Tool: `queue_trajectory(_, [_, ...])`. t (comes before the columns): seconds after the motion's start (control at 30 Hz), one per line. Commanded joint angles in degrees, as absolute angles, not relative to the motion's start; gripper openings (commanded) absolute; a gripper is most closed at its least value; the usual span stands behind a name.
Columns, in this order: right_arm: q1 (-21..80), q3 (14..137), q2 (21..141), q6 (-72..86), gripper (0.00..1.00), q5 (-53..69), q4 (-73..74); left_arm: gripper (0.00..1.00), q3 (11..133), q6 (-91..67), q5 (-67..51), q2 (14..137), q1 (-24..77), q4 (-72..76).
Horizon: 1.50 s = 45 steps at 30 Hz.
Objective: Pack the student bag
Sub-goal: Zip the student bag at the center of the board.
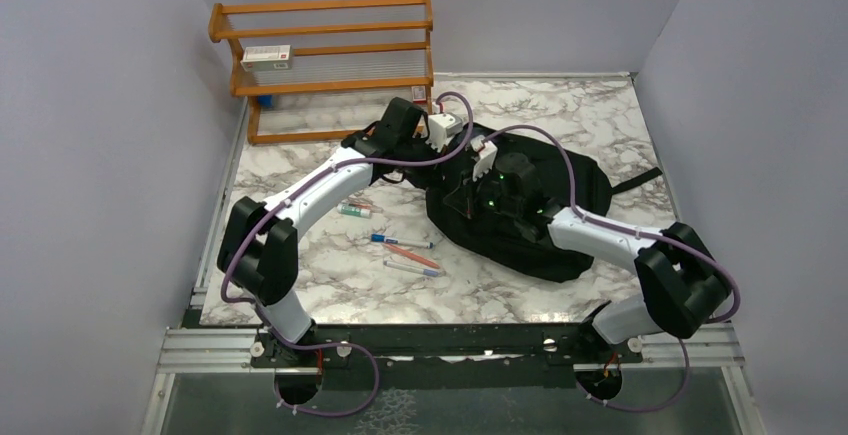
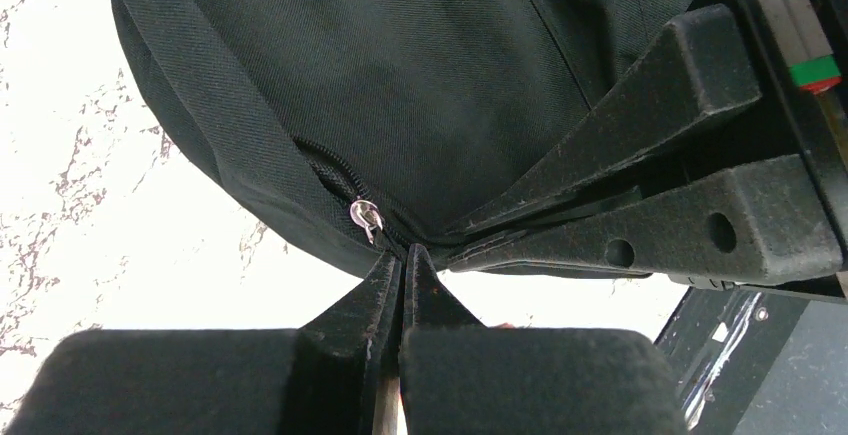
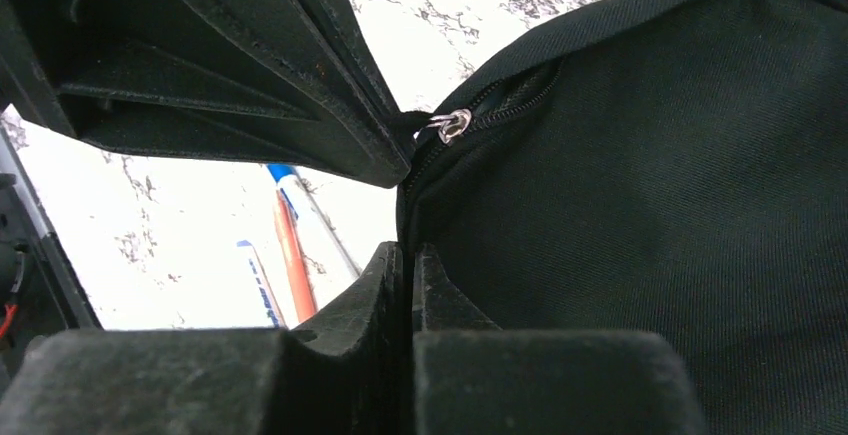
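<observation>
Grey walls close in a marble-patterned table (image 1: 330,275), with a wooden rack (image 1: 330,65) standing in its far left corner and a small box (image 1: 266,54) on one of its shelves. The student bag (image 1: 490,240) lies flat on the right half of the table, nearer the far edge than the near one, with one strap trailing toward the right edge. Several pens (image 1: 400,242) lie loose on the marble just left of the bag.

Both arms reach in to the bag's left side and meet at its zipper. The left gripper (image 2: 405,260) has its fingers pressed tight together, pinching the black tab that hangs from the zipper's silver ring (image 2: 367,217). The right gripper (image 3: 408,252) sits just beside it, tips against the bag's edge below the zipper. Its fingers are drawn almost together with only a thin slit between them, and I cannot tell whether any fabric is caught there.
</observation>
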<state>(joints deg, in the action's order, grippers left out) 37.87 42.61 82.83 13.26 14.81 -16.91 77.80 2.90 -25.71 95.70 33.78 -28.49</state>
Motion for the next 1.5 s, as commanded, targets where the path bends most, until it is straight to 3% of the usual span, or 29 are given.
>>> queue_trajectory(0.0, [38.1,41.7,81.6,8.2,0.01,20.2,-15.1,0.0,77.7,3.8,-27.6,92.8,34.3,-27.5])
queue_trajectory(0.53, [38.1,40.7,64.9,-10.7,0.01,37.3,16.2,0.0,84.4,3.2,-18.5,99.0,34.1,-31.7])
queue_trajectory(0.8, [38.1,41.6,61.9,-13.3,0.0,40.0,18.3,0.0,92.8,2.8,-13.9,103.0,33.1,-34.0])
queue_trajectory(1.23, [38.1,42.7,60.9,-20.6,0.0,27.8,23.9,0.0,94.6,3.0,-13.1,103.7,30.5,-38.7])
queue_trajectory(1.47, [38.1,39.9,59.6,-13.2,0.01,22.3,14.3,0.0,90.4,5.7,-25.0,100.2,33.0,-38.5])
